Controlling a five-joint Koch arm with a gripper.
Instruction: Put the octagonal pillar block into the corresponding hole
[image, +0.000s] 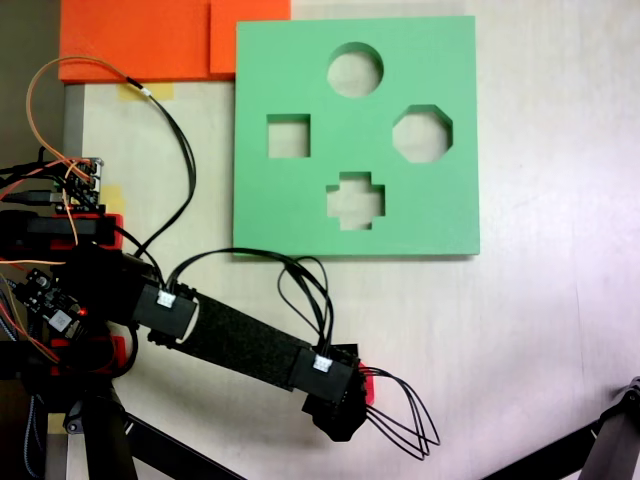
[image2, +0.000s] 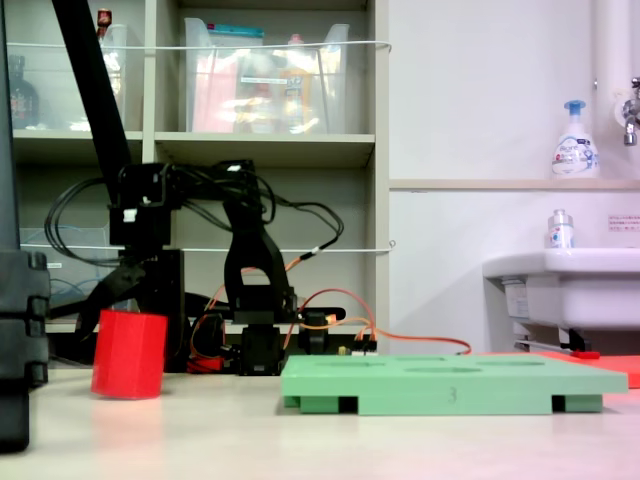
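Standing at the lower left of the low side view, the red block sits on the table, tilted a little, with the gripper coming down onto it from above; whether the jaws grip it cannot be told. Right of it lies the green board. From above, the eight-sided hole sits at the board's right, unfilled.

Pale wood-grain table, white wall behind, grey shelf unit at left holding clear plastic bins, white sink at right, soap bottle on a ledge above it, soft even indoor light
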